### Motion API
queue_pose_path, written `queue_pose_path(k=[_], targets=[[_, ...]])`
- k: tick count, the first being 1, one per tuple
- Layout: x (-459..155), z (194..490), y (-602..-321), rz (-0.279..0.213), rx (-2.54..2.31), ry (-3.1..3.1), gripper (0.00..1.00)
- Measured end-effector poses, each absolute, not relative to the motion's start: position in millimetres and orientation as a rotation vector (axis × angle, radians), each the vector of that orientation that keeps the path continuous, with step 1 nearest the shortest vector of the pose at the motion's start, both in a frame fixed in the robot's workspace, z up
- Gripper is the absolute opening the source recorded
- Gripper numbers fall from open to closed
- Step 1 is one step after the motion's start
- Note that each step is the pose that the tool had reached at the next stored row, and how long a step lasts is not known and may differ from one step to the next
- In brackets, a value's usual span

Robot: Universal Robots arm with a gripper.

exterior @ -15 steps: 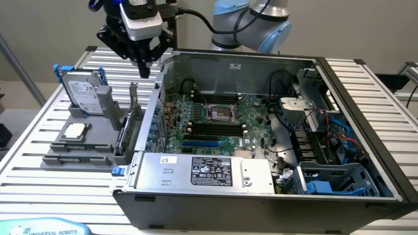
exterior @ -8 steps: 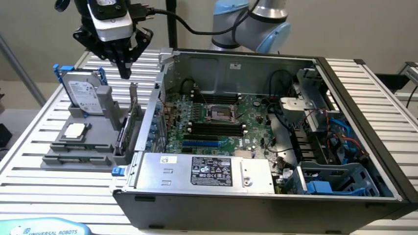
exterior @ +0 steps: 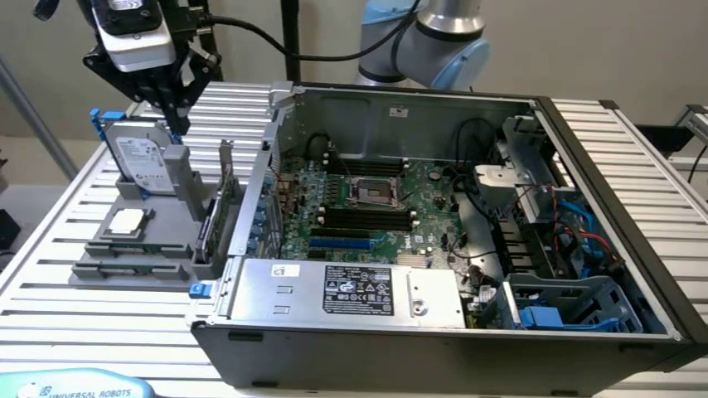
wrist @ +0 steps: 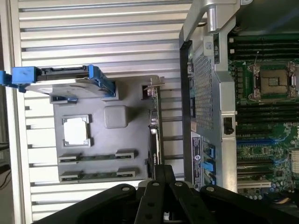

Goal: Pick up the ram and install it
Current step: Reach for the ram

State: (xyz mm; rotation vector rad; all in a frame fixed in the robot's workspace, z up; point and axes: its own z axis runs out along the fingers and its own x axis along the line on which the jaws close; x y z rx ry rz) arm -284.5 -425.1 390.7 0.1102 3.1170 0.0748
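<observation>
1. Pincer (exterior: pixel 174 124) upper left of exterior frame, just above upright hard drive (exterior: pixel 144 157); fingers closed together, nothing held.
2. Ram (exterior: pixel 128 268) flat in grey holder (exterior: pixel 166 236), lower left, beside computer case (exterior: pixel 443 348).

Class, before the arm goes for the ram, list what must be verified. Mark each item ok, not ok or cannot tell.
1. Ram lying uncovered in the grey holder: ok.
2. Claw empty: ok.
3. Claw open for a grasp: not ok, it is shut.
4. Claw over the ram: not ok, it hangs near the hard drive.
5. Black motherboard slots empty: ok.
6. Slot latches open: cannot tell.
</observation>
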Motion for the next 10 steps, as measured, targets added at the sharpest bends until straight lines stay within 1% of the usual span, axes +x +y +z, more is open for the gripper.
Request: queue_pose_path(k=[10], targets=[[-330.1,387.7,-433.0,0.074,0.110,3.117,0.11]])
